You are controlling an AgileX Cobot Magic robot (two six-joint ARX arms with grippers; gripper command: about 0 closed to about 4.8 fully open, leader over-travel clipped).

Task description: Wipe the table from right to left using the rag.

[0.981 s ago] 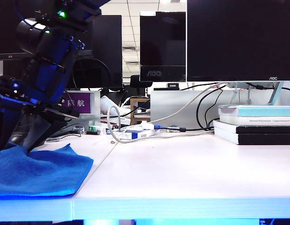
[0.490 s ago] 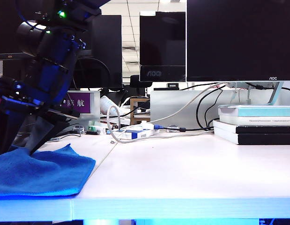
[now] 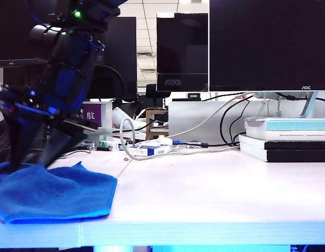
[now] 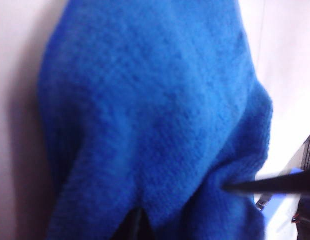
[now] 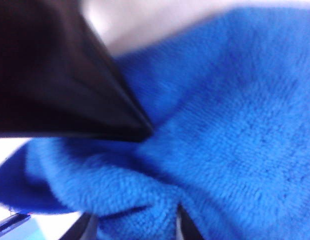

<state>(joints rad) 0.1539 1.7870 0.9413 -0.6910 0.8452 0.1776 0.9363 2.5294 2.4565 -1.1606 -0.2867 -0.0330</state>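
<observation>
Rag (image 3: 57, 197) and robot arm (image 3: 62, 79) crowd the 8 o'clock corner of the exterior view. The blue cloth lies rumpled on the white counter (image 3: 215, 194), near the front edge and across the seam. Its left end is cut off by the frame. Dark fingers (image 3: 56, 149) come down from the arm into the top of the cloth, and their tips are lost in the folds. From this side it cannot be told which gripper they belong to.

Both wrist cameras sit so close that blurred blue fabric nearly fills each view. The left gripper (image 4: 187, 205) is at the rag, and one thin dark finger (image 4: 275, 184) pokes into a raised fold. The other finger is only a sliver at the frame edge, so how far these fingers are spread, and whether they pinch the cloth, cannot be told.

The right gripper (image 5: 165, 175) is also on the rag. Its two fingertips, at the bottom edge of the view, grip the bunched cloth between them.

Stacked books (image 3: 288, 139) lie at 3 o'clock, well apart from the rag.
</observation>
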